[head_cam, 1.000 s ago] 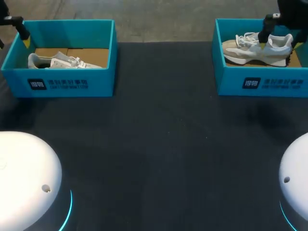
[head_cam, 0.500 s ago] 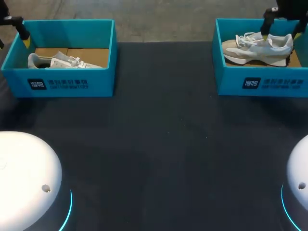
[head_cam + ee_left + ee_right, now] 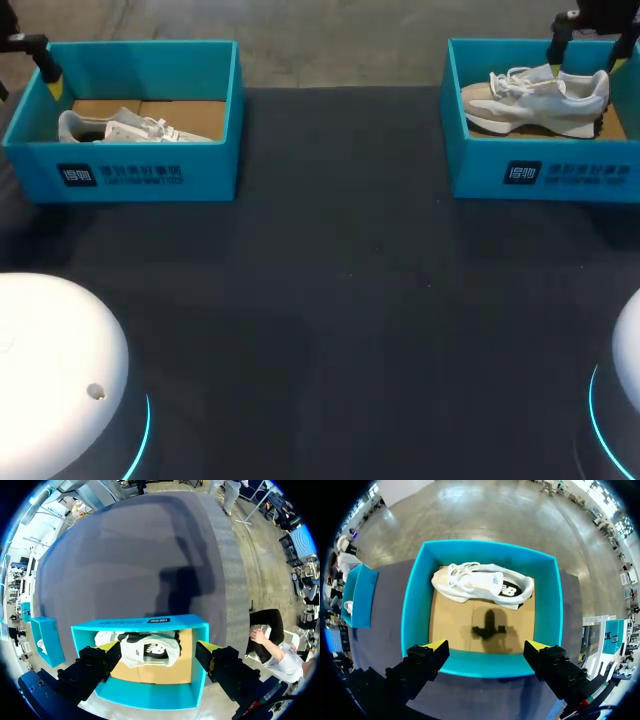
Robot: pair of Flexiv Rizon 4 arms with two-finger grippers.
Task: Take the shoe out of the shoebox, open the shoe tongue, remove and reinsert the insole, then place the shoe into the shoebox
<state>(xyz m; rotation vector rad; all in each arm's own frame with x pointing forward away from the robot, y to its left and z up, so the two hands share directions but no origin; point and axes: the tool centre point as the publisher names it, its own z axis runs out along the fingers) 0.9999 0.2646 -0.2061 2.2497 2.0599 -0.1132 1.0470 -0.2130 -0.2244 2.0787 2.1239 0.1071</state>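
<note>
The right shoebox [image 3: 480,170] holds its shoe [image 3: 540,100], the left shoebox [image 3: 130,175] a second shoe [image 3: 120,127]. Whether the insole work is done, I cannot tell from here. My right gripper [image 3: 485,647] and left gripper [image 3: 160,650] hang open, empty, above their boxes.

We work in a robot lab. Our left arm joint [image 3: 50,370] and right arm joint [image 3: 630,350], white domes ringed with blue light, hang over a dark table [image 3: 340,300]. On it sit two matching teal boxes, the left box [image 3: 140,172] holding the left shoe [image 3: 130,128] and the right box [image 3: 560,172] holding the right shoe [image 3: 540,102], laid out as a test setup.
</note>
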